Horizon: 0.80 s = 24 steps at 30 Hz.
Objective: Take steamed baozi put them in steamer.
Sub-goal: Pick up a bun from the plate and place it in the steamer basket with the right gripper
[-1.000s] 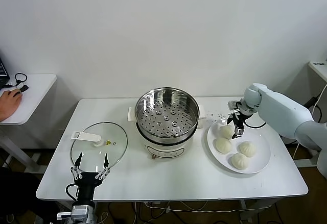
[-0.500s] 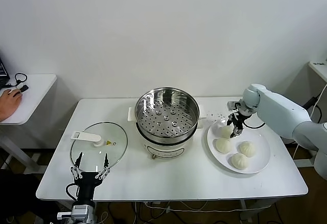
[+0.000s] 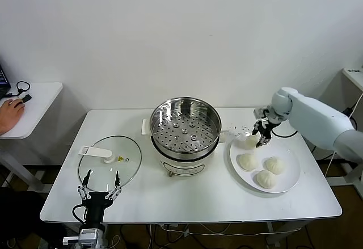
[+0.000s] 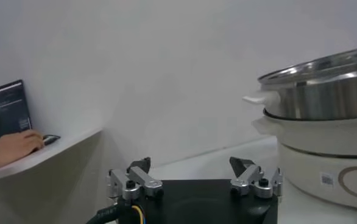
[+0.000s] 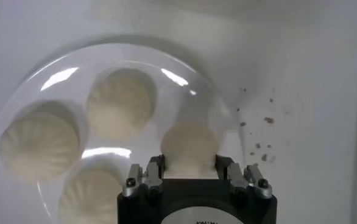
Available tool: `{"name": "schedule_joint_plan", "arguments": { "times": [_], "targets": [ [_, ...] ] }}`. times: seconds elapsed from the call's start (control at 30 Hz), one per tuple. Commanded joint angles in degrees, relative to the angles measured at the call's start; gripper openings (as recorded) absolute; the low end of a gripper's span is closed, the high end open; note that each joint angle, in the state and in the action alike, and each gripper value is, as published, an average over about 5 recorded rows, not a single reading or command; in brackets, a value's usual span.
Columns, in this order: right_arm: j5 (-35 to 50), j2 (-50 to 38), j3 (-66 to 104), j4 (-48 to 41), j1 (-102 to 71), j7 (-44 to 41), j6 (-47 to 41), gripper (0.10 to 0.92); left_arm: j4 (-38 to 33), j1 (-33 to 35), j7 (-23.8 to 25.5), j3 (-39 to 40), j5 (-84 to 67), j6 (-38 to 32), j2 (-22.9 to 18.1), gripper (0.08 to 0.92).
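- Stainless steamer (image 3: 185, 129) sits mid-table with its perforated tray totally bare, so zero buns delivered so far as I can see.
- All four steamed baozi are on the robot's right side of the table. Three sit on the white plate (image 3: 290, 175): one at (image 3: 248, 161), one at (image 3: 274, 165), one at (image 3: 266, 178).
- The fourth bun (image 3: 252, 142) is the one in play. The right gripper (image 3: 262, 137) is clamped on it, and the wrist camera shows the bun (image 5: 189, 148) squeezed between the two fingers (image 5: 153, 170) with the plate (image 5: 20, 103) behind it.
- Can't say for sure whether that bun has cleared the plate or is just barely touching it. It looks close to the plate's edge nearest the steamer.
- Left gripper (image 3: 100, 188) is parked at the near table edge with its fingers spread, holding nothing, just beside the glass lid (image 3: 110, 159) lying flat on the table. The lid's already off, so the pot is ready to load.
- My read: this is the very start. First bun grabbed, the carry over to the steamer and the drop are still to come, then three more rounds.
- Soft dough, so a squashed bun seems like the main risk.
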Motion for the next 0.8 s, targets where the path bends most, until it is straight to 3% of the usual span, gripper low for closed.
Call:
{"name": "schedule_joint_plan", "arguments": {
  "times": [0.03, 0.33, 0.8],
  "targets": [
    [9.2, -1.9, -14.6, 5.7, 17.3, 1.3, 14.8, 0.569, 0.0, 0.0, 0.0, 0.0, 0.1, 0.1, 0.5, 0.823],
    [11.8, 2.0, -22.5, 2.4, 26.8, 4.6, 43.0, 0.590, 0.1, 0.0, -0.1, 0.3, 0.2, 0.1, 0.4, 0.823],
    [12.0, 17.2, -24.7, -0.1, 28.8, 5.3, 45.1, 0.594, 0.5, -0.3, -0.5, 1.3, 0.4, -0.2, 0.2, 0.823]
  ]
}}
